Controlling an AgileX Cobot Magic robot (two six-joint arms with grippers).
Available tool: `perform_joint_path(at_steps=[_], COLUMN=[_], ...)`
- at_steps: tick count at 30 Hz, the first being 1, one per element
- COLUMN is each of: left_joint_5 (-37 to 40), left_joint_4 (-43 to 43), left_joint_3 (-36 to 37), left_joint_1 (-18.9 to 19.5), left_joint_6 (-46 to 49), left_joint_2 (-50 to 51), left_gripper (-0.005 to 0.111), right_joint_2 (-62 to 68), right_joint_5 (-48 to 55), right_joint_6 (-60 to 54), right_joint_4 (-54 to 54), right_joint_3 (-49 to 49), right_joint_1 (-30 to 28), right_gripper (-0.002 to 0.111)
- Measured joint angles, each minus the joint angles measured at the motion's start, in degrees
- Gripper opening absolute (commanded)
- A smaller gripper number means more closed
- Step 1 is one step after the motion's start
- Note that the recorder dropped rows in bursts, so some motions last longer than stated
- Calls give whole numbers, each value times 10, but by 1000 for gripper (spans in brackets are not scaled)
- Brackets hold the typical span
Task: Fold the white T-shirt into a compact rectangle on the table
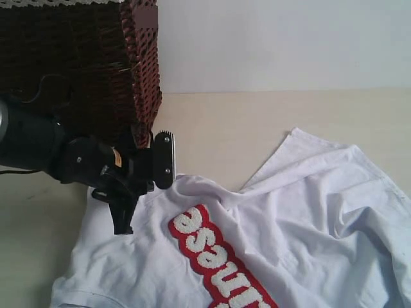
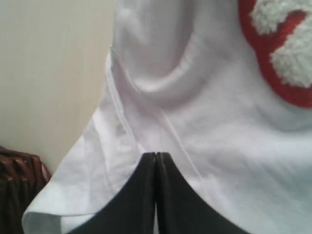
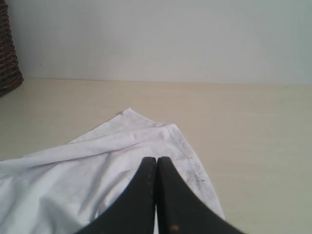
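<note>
- We note the white T-shirt [image 1: 302,218] rumpled on the table [image 1: 244,122], letters up.
- Our left claw [image 2: 155,157], pressed together, sits over the shirt's edge.
- Our right claw [image 3: 156,161], pressed together, hangs above a shirt corner.

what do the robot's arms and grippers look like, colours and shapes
The left arm is glossy black, with a rounded barrel-shaped link and a small orange mark near the wrist. The left gripper and right gripper are matte black wedges that taper to narrow tips. The right arm itself is not in view.

plain lab-like bench: beige table [image 1: 257,122], white wall [image 1: 289,38], wicker basket [image 1: 77,64]
</note>
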Motion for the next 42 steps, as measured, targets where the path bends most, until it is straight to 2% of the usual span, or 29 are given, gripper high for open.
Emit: perform_joint_path(at_steps=[5,9,12,14,17,20,22,26,32,42], left_joint_5=[6,-82,-141,-121,-32,31,63,58,46,-11], left_joint_4=[0,-1,-1,-1,-1,-5,-9,-15,-23,-24], left_joint_3=[0,0,0,0,0,13,54,120,129,130], left_joint_1=[0,0,0,0,7,27,51,56,61,179], left_joint_6=[-7,-33,-95,-183,-317,-377,-386,-380,-376,-346], left_joint_2=[-27,-24,-12,-16,-39,-61,-69,-69,-69,-49], left_gripper=[0,0,0,0,0,0,0,0,0,0], right_joint_2=[0,0,0,0,0,0,0,0,0,0], right_joint_5=[0,0,0,0,0,0,0,0,-1,-1], right_joint_6=[0,0,0,0,0,0,0,0,0,0], right_joint_4=[0,0,0,0,0,0,0,0,0,0], right_joint_3=[0,0,0,0,0,0,0,0,0,0], right_joint_1=[0,0,0,0,0,0,0,0,0,0], right_gripper=[0,0,0,0,0,0,0,0,0,0])
